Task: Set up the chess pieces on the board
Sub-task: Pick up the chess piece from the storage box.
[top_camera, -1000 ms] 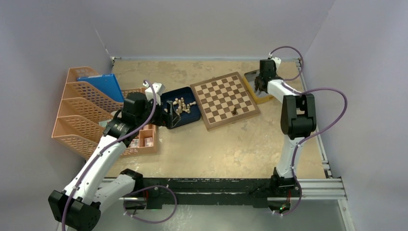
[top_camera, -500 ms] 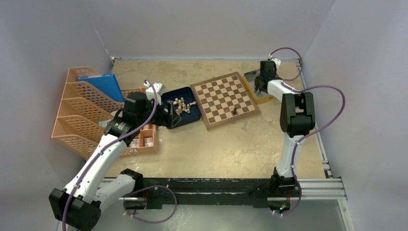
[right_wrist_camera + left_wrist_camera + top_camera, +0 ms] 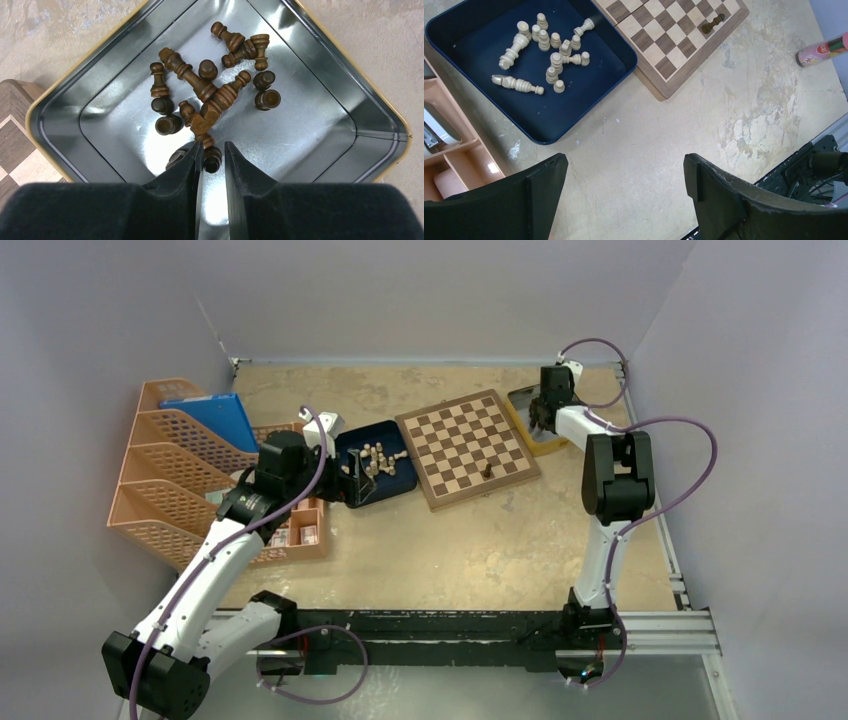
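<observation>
Dark brown wooden chessmen (image 3: 192, 80) lie heaped in the silver metal tin (image 3: 320, 125) beside the checked wooden chessboard (image 3: 462, 448). Right gripper (image 3: 212, 146) narrowly flanks one pawn (image 3: 212, 161), grip unconfirmed; touching neighbours may snag and topple. Left gripper (image 3: 621, 175) spread, empty.

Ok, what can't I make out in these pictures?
Right wrist view: whether the right gripper actually clamps the dark brown wooden chess piece between its fingers; they cover its sides.
Top view: the contents of the silver metal tin are hidden by the right arm.
Top view: the lone dark piece on the checked wooden board is too small to identify.
</observation>
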Controlling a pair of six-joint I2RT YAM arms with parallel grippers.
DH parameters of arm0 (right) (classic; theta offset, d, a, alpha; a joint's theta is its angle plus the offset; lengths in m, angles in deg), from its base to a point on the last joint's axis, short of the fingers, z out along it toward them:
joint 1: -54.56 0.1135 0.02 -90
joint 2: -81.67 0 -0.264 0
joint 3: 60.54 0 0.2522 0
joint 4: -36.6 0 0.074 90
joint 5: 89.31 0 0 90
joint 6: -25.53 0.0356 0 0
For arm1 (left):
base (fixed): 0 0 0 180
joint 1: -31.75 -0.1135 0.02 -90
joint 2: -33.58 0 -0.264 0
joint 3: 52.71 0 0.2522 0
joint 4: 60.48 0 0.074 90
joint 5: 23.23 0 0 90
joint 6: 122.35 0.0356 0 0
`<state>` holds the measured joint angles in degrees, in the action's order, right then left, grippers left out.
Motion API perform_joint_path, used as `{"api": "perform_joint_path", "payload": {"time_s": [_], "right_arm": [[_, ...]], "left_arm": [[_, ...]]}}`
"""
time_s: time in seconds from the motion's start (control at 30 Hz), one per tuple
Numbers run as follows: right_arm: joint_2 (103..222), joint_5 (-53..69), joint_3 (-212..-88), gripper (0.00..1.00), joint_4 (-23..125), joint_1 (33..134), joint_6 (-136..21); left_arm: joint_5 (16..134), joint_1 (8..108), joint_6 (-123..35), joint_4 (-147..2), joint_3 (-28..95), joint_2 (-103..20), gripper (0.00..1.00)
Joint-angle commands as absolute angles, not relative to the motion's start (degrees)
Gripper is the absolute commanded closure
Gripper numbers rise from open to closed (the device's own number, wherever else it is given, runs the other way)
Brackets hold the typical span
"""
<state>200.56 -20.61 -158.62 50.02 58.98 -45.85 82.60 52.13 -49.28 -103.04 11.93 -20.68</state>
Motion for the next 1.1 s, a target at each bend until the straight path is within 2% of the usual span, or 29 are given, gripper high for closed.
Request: {"api": "perform_joint_path", "payload": {"time_s": [0.0,0.17,0.33,0.57,0.7,1.07], "right_arm": [[200.9,-20.0,-160.5,0.76,48.6,58.8,-46.3],[201.2,-19.9,-161.1,0.77,49.1,58.8,-46.4],[201.6,-20.2,-161.0,0.73,49.5,58.9,-46.1],[201.5,-20.0,-161.5,0.77,49.9,58.9,-46.7],[201.4,-19.9,-161.8,0.85,50.3,58.8,-46.7],[195.3,-24.9,-162.6,0.86,53.9,59.0,-45.1]], "left_arm": [[82.5,52.3,-49.2,-101.6,12.1,-20.0,0.14],[82.9,52.3,-49.1,-101.8,12.4,-20.5,0.14],[82.9,52.3,-49.1,-101.7,12.2,-20.1,0.14],[83.4,52.3,-49.1,-101.5,12.3,-20.2,0.14],[83.7,52.3,-49.1,-101.4,12.3,-20.3,0.14],[83.6,52.3,-49.2,-101.5,12.2,-19.8,0.14]]}}
